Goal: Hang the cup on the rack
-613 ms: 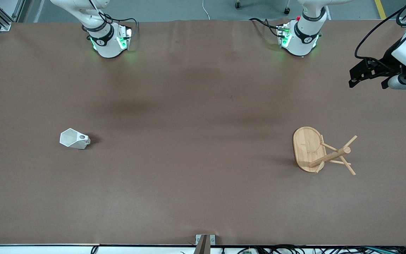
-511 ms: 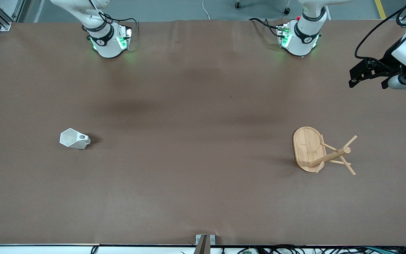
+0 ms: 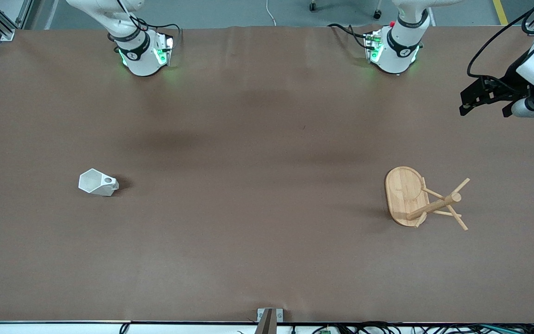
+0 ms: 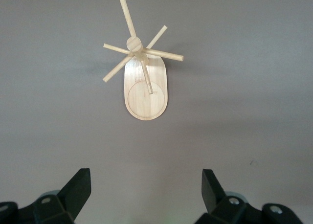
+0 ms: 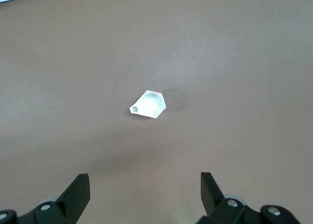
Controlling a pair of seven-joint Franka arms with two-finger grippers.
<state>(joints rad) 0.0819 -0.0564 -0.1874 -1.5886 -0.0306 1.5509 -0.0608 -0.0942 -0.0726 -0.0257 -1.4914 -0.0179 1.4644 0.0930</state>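
Left gripper (image 4: 145, 192) barely shifted; cup (image 3: 98, 182), rack (image 3: 422, 198) unmoved.

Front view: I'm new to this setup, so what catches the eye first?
A bamboo rack stands toward the left arm's end of the table, and a small white cup toward the right arm's end. Each open pincer, left and right, looks down at one of them from above.

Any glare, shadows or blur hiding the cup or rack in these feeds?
Front view: even light, cup and rack cast short soft shadows; green base LEDs tint the table. Left wrist view: rack sharp. Right wrist view: cup bright, slightly washed out; no blur.
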